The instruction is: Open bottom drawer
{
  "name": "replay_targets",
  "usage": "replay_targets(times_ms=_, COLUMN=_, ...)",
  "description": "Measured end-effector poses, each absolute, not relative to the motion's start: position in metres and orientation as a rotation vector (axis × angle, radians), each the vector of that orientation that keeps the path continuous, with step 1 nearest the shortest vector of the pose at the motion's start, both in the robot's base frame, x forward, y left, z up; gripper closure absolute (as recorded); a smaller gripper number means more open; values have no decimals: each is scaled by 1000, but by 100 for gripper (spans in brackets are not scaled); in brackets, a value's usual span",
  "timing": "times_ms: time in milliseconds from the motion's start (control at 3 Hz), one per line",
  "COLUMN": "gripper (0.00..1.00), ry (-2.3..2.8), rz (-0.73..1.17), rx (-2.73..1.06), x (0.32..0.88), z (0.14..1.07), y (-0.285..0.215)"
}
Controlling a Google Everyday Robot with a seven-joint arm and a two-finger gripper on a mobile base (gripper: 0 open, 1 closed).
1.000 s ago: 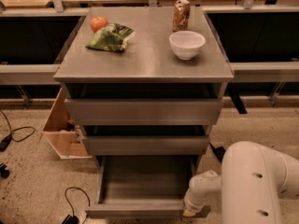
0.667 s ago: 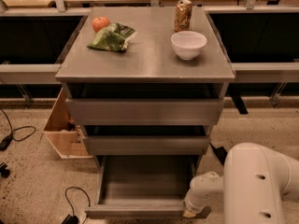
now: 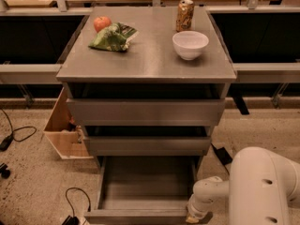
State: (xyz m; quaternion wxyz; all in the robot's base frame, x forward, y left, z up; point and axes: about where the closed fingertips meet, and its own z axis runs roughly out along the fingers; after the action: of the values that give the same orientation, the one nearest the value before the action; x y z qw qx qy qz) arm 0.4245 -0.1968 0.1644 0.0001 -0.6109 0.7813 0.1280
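The bottom drawer (image 3: 146, 184) of the grey metal cabinet is pulled far out toward me, showing a shallow plain grey tray inside. Its front edge (image 3: 136, 215) lies at the bottom of the view. My gripper (image 3: 193, 216) is at the drawer's front right corner, at the end of the white arm (image 3: 262, 186) that comes in from the lower right. The fingers are hidden at the frame's bottom edge. The top drawer (image 3: 145, 111) and the middle drawer (image 3: 146, 145) stand slightly ajar above it.
On the cabinet top (image 3: 147, 60) are an apple (image 3: 101, 23), a green bag (image 3: 112, 37), a can (image 3: 184, 15) and a white bowl (image 3: 190, 44). A wooden box (image 3: 63, 128) stands at the left of the cabinet. Cables (image 3: 18, 135) lie on the floor at left.
The view has shifted slightly; the drawer stays pulled out and the gripper stays at its front right corner.
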Motion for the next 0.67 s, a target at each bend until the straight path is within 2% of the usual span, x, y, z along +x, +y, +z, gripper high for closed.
replay_targets(times_ms=667, gripper=100, ry=2459, rz=430, rx=-1922, x=418, z=163, y=-199)
